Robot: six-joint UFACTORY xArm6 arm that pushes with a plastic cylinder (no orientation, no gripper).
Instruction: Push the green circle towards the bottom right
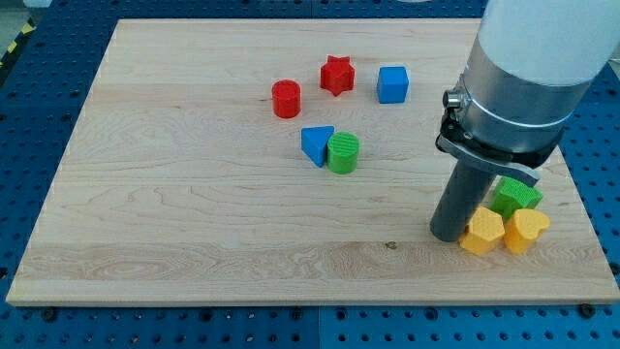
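Observation:
The green circle [343,153] sits near the middle of the wooden board [174,223], touching a blue triangle [317,144] on its left. My tip [448,236] rests on the board at the lower right, well to the right of and below the green circle. It stands right beside a yellow hexagon [481,233].
A red circle [286,99], a red star [337,75] and a blue cube [392,84] lie toward the view's top. A green star [516,197] and a yellow heart [526,230] sit by the yellow hexagon at the right edge.

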